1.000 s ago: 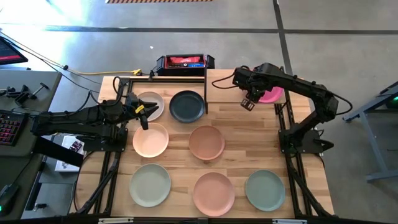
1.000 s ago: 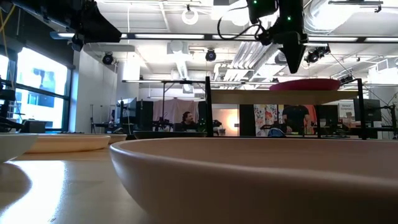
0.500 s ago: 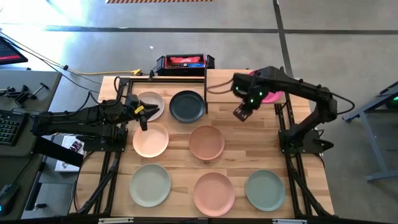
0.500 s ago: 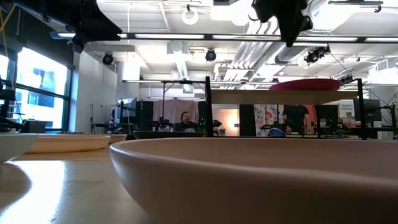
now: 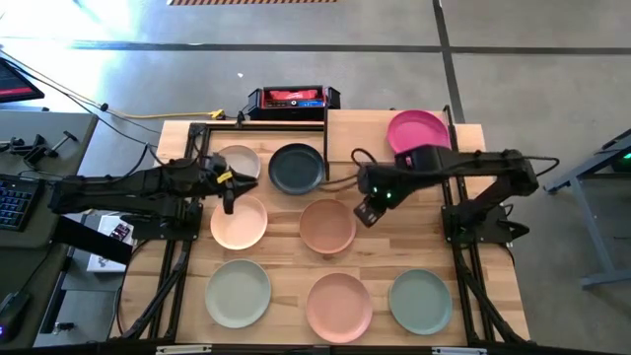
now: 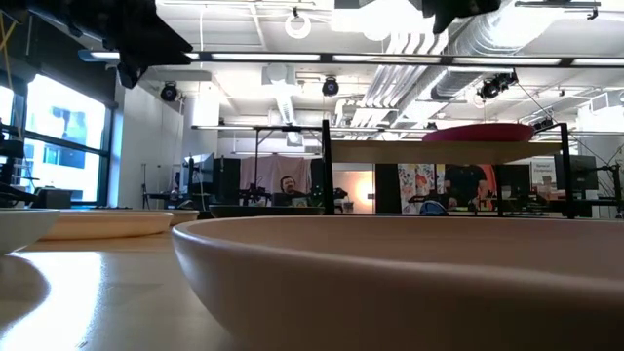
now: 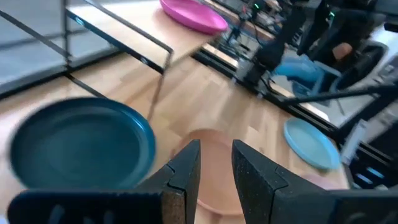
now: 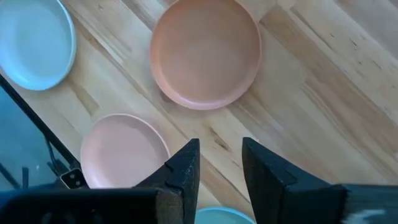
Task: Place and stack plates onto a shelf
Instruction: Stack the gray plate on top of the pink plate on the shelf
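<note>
Plates look light, stiff and smooth, so we judge a pinch on the raised rim best. We hold the right gripper (image 5: 367, 211), fingers apart and empty, just beside the tan plate (image 5: 327, 226) mid-table. The magenta plate (image 5: 417, 130) rests on the shelf (image 6: 507, 147) at the far right corner. Our left gripper (image 5: 227, 187) waits, fingers parted, over the peach plate (image 5: 239, 223).

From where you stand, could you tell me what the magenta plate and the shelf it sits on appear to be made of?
The magenta plate looks like matte plastic or a similar moulded composite: its colour is even and it shows no glare, though the look alone cannot settle it. The shelf appears to be a light-wood panel with visible grain, carried on thin black posts that look like metal.
</note>
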Robot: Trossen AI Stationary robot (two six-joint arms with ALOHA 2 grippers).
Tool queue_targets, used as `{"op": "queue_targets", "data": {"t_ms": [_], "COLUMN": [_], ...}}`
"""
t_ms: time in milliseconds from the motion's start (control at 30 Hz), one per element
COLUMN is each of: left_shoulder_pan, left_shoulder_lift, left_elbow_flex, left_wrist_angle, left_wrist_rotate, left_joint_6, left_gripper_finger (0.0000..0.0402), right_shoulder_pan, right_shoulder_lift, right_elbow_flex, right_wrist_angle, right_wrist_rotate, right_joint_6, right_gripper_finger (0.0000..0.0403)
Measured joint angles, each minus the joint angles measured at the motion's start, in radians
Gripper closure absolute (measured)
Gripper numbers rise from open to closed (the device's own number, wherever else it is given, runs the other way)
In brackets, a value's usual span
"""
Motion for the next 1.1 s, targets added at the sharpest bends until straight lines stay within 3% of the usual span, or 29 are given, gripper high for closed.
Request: {"op": "queue_targets", "data": {"t_ms": [267, 500, 700, 900, 1100], "left_shoulder_pan": [0.0, -0.008, -0.118, -0.262, -0.357], "left_shoulder_lift": [0.091, 0.171, 0.218, 0.276, 0.36], "left_elbow_flex": [0.0, 0.0, 0.0, 0.001, 0.001], "left_wrist_angle": [0.0, 0.001, 0.001, 0.018, 0.025], "left_wrist_rotate": [0.201, 0.351, 0.548, 0.535, 0.431], "left_joint_6": [-0.132, -0.212, -0.189, -0.034, 0.153], "left_gripper_finger": [0.0322, 0.0322, 0.0322, 0.0322, 0.0322], "right_shoulder_pan": [0.131, 0.181, 0.187, 0.184, 0.191], "right_shoulder_lift": [0.0, 0.001, 0.011, 0.018, 0.018], "right_elbow_flex": [0.0, 0.0, -0.001, -0.001, -0.001], "right_wrist_angle": [0.001, 0.01, 0.013, 0.008, 0.008], "right_wrist_rotate": [0.125, 0.22, 0.227, 0.248, 0.252], "right_joint_6": [0.209, 0.32, 0.313, 0.313, 0.313], "right_gripper_finger": [0.0307, 0.0307, 0.0307, 0.0307, 0.0307]}}
